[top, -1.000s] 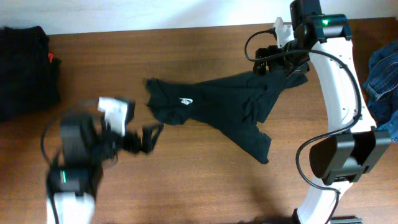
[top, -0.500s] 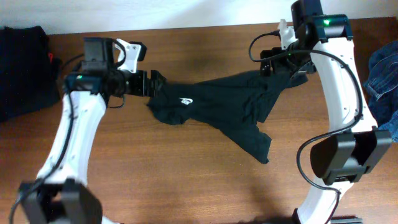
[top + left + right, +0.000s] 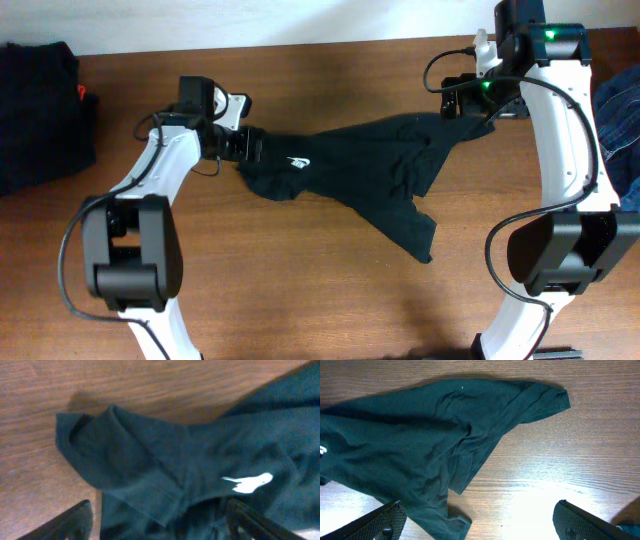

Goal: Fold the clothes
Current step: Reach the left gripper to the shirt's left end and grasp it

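A second ago the left arm was a blur low at the near left, well away from the cloth. Now it reaches across, and the left hand sits at the left end of the black T-shirt, just beside the white logo. In the left wrist view its fingers stand wide apart with the folded sleeve hem between and ahead of them. The hand is open and has not closed on the cloth.

The right hand has shifted a little to the right since then. It now hangs at the shirt's far right sleeve instead of over it. Its jaws are spread wide and hold nothing, and the right wrist view shows bare wood between the two fingers.

The T-shirt has kept its shape. It lies crumpled across the middle of the desk, with one sleeve pointing left, one pointing up to the right, and the hem trailing toward the near right.

A pile of dark clothes with a small red tag sits at the far left edge, well apart from the shirt. A blue denim garment lies at the right edge, partly behind the right arm. Nothing lies between either hand and the shirt.
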Robot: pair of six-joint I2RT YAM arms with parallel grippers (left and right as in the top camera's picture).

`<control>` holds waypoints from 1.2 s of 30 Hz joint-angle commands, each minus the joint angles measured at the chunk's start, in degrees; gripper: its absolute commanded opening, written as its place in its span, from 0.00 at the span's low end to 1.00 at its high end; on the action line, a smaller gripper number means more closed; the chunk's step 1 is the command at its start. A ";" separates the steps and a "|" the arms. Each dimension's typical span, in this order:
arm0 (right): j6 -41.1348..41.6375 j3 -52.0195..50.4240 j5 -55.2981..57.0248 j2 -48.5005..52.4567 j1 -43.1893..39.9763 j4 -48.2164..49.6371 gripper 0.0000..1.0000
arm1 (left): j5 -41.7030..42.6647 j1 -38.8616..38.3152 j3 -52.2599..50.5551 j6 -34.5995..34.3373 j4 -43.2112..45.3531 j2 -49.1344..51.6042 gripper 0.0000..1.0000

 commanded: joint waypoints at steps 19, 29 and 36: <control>0.44 -0.04 0.70 -1.01 0.04 0.15 0.99 | -5.57 -0.37 0.92 -2.89 7.82 2.86 0.56; 0.44 -0.04 0.70 -1.01 0.04 0.15 0.99 | -11.85 -2.51 0.66 -6.32 7.61 2.97 0.60; 0.44 -0.04 0.70 -1.01 0.04 0.15 0.99 | -18.01 -4.09 0.48 -9.40 6.27 2.99 0.61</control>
